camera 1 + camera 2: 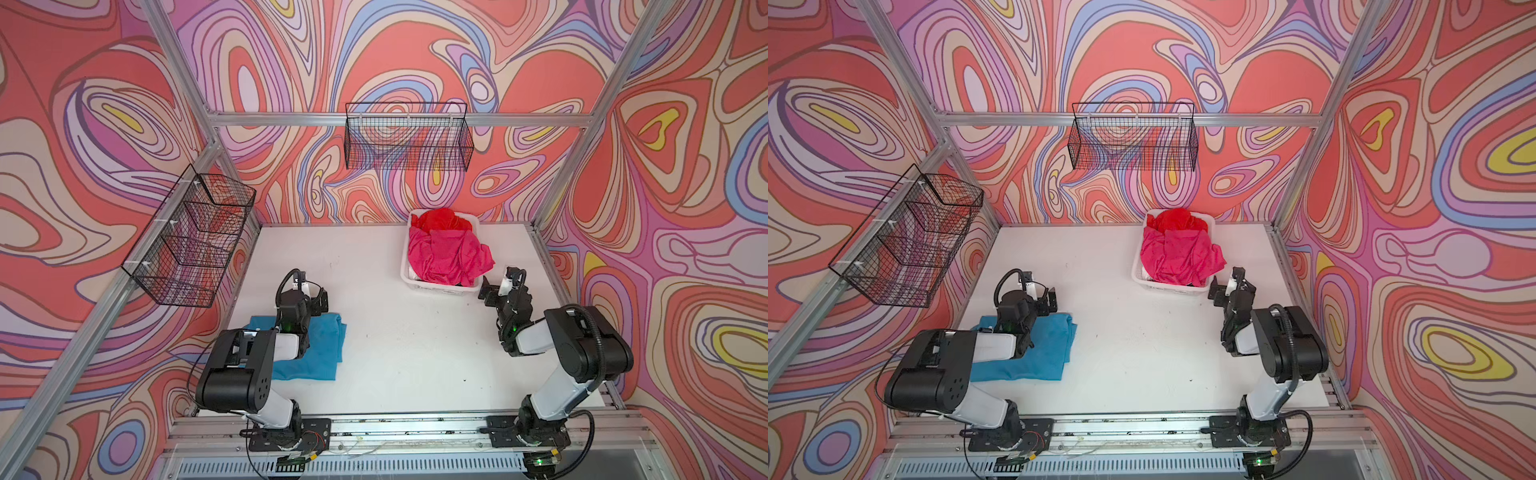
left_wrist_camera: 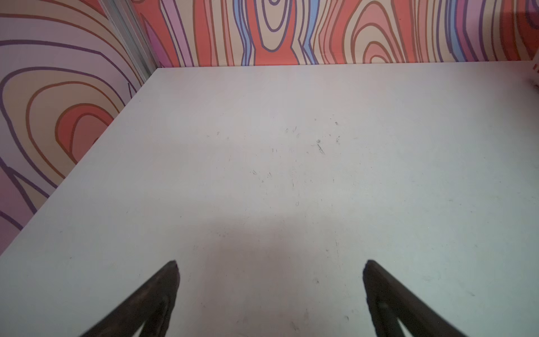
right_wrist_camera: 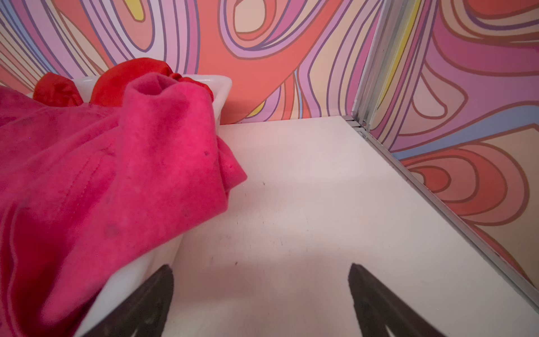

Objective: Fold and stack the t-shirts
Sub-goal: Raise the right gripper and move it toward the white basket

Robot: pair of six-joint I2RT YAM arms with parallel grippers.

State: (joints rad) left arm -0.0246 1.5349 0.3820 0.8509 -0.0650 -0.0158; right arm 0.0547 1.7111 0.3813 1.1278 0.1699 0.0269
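Nearest the lens in both top views was the left arm's bulky elbow, and under its forearm lay the teal-blue t-shirt [image 1: 322, 353], flat on the near left part of the table [image 1: 415, 353], with doubled layers along one edge; how neatly it was folded I could not judge, since the arm hid much of it. Well apart, at the far right, the magenta-pink t-shirt [image 1: 446, 257] was heaped in a white bin [image 1: 432, 287], one corner spilling over the rim, with the bright red t-shirt [image 1: 440, 220] bunched behind it. Whether anything lay under them I could not tell. The left gripper [image 2: 271, 265] hung just past the teal shirt's far edge over bare table, jaws spread wide and empty. The right gripper [image 3: 261, 267] sat just beside the bin's near corner, equally spread, holding nothing. My worry was the bin: it looked light, so a pull on the pink cloth could drag or tip it, or haul the red shirt out tangled. A low sweep of the left forearm could also ruffle the teal shirt.
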